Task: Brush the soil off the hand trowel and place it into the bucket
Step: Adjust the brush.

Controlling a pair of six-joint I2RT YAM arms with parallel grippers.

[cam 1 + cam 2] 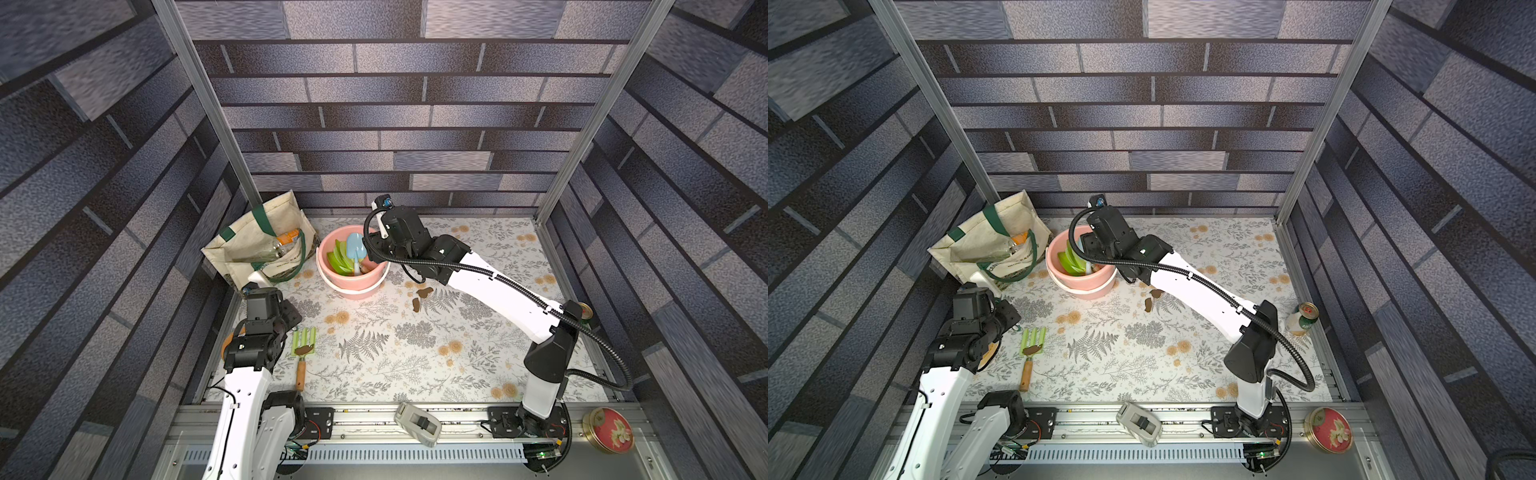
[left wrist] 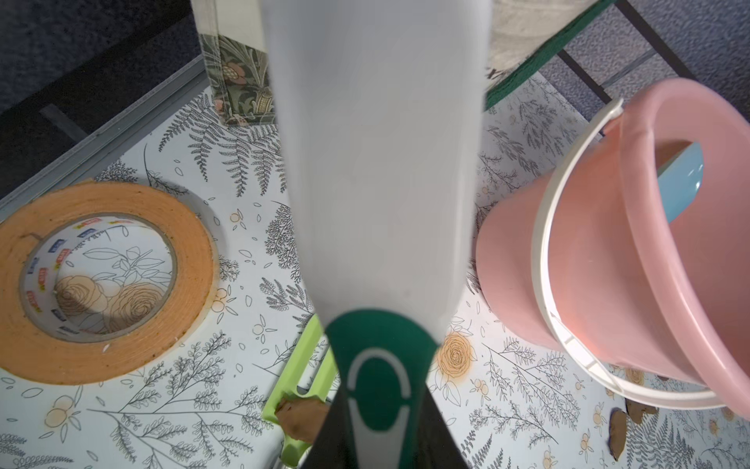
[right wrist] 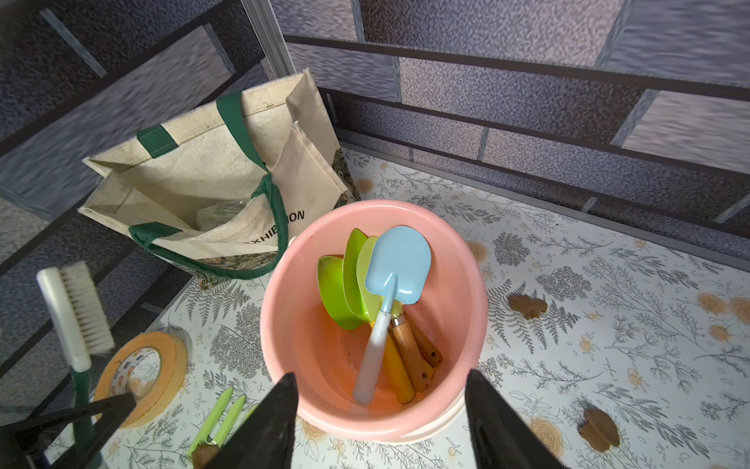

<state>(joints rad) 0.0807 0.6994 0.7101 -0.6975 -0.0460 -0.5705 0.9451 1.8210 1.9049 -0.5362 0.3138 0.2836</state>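
Nearest, clamps the brush (image 3: 77, 308) in the left gripper (image 2: 379, 442); past loose soil (image 3: 527, 305), hangs the right gripper (image 3: 380, 373) open and empty over the bucket (image 3: 454, 284) holding the blue trowel (image 3: 399, 264) atop green trowels (image 3: 345, 292); farthest, bag (image 3: 195, 162) with a bottle (image 1: 279, 250).

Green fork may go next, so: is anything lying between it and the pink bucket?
Nothing visible does. Only bare patterned mat lies between the green fork and the bucket. The left gripper, holding the brush, is beside that path.

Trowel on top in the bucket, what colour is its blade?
The blade is light blue; the right wrist view shows it best.
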